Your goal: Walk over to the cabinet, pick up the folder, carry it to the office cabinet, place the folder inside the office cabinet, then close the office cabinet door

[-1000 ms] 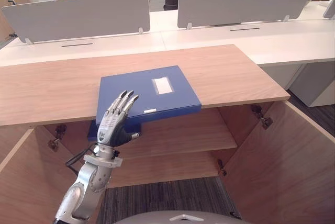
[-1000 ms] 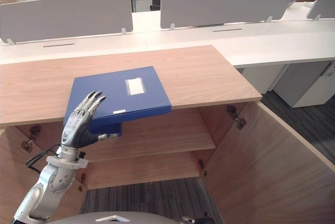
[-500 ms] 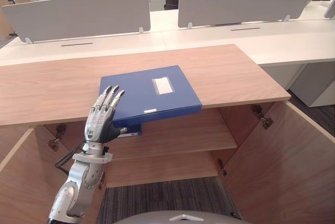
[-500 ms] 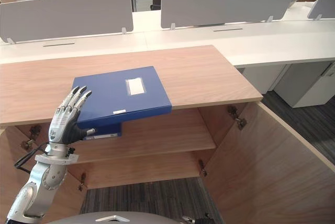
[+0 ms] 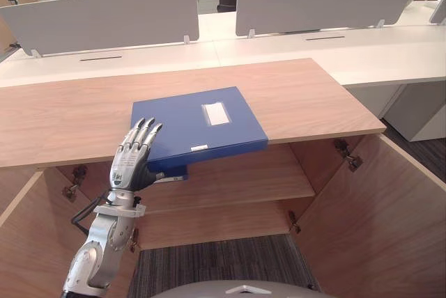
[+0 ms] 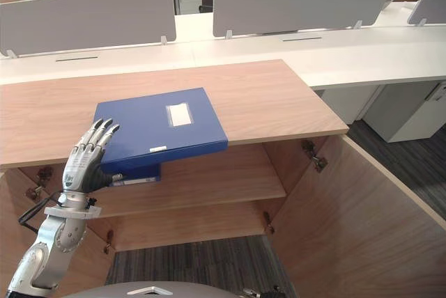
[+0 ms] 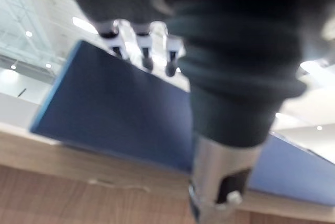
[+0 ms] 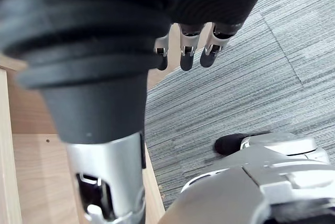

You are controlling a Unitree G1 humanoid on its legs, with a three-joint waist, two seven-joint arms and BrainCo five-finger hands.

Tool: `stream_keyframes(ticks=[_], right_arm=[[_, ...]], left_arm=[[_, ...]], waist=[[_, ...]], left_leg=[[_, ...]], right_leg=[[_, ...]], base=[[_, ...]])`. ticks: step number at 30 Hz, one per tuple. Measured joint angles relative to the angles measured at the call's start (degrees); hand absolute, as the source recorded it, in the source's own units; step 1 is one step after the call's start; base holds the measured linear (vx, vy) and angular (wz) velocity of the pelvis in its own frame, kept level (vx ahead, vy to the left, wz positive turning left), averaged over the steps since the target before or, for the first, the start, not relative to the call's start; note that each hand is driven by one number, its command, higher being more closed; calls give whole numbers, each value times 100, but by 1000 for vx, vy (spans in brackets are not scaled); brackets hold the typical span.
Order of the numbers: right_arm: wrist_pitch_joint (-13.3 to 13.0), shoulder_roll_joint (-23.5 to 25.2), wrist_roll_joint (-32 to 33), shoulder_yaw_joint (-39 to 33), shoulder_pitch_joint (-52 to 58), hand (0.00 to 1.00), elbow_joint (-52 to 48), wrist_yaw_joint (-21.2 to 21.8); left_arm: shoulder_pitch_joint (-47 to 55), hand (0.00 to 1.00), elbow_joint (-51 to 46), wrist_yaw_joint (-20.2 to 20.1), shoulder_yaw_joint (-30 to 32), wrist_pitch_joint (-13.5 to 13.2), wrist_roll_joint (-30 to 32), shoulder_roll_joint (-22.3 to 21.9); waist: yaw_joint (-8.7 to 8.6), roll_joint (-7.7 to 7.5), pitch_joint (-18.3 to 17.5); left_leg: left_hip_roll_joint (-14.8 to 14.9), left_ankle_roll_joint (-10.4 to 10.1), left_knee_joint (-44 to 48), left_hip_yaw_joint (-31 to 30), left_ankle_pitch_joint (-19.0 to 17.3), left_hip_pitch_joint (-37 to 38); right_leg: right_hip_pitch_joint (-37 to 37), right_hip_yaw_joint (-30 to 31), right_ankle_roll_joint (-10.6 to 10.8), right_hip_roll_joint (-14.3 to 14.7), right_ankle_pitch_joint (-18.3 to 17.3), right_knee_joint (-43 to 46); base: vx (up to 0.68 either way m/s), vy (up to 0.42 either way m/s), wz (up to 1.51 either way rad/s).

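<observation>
A blue folder [image 5: 195, 120] with a white label lies flat on the wooden cabinet top [image 5: 306, 96], its front edge overhanging the open cabinet. My left hand [image 5: 130, 162] is open at the folder's front left corner, fingers straight and pointing up along the corner, thumb reaching sideways just under the overhanging edge. In the left wrist view the folder [image 7: 115, 119] shows as a blue slab past the fingers [image 7: 146, 51]. My right hand [image 8: 191, 46] hangs low over grey carpet with relaxed fingers, holding nothing.
Below the top, the cabinet stands open with a wooden shelf [image 5: 237, 179] inside. Its right door [image 5: 390, 214] swings out towards me, and its left door [image 5: 28, 242] does too. White desks with grey dividers [image 5: 327, 2] stand behind. Grey carpet [image 5: 223, 260] lies in front.
My left hand has moved left, from over the folder's front edge to its front left corner, and is still moving. The folder has not moved.
</observation>
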Motion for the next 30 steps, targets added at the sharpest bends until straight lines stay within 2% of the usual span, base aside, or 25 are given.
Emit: stream_keyframes(ticks=[1,2,9,22,26,30], right_arm=[[0,9,-1,-42,4,0,-3,0],[1,22,-1,-90,15,0,-2,0],[8,34,-2,-140,26,0,-4,3],[7,39,1,-156,27,0,-5,8],[7,40,3,-149,28,0,-5,0],[7,38,65,-70,30,0,-20,-14]], left_arm=[[11,0,1,-4,0,12,0,0],[26,100,11,-17,0,20,1,0],[16,100,121,-34,38,23,164,1],[-46,100,104,202,121,24,321,-29],[-44,100,42,331,127,96,293,-436],[-26,100,-114,498,120,116,-243,-820]], waist=[[0,0,0],[0,1,0],[-6,0,-2],[-26,8,-7],[-9,3,-6],[11,-4,-4]], left_leg=[[1,-1,0,7,-1,1],[2,-3,0,23,-5,2],[5,-5,22,74,-29,16],[9,-5,30,92,-32,29],[7,-5,29,89,-33,21],[7,-5,27,77,-32,7]], right_leg=[[0,6,1,0,3,-5],[-1,21,1,1,10,-15],[-5,77,1,1,20,-31],[-2,95,1,-1,23,-33],[-5,92,3,-3,24,-35],[-10,79,3,-6,24,-41]], base=[[0,0,-5],[0,0,-6],[-1,-1,-4],[-23,-15,0],[-15,-11,0],[0,0,0]])
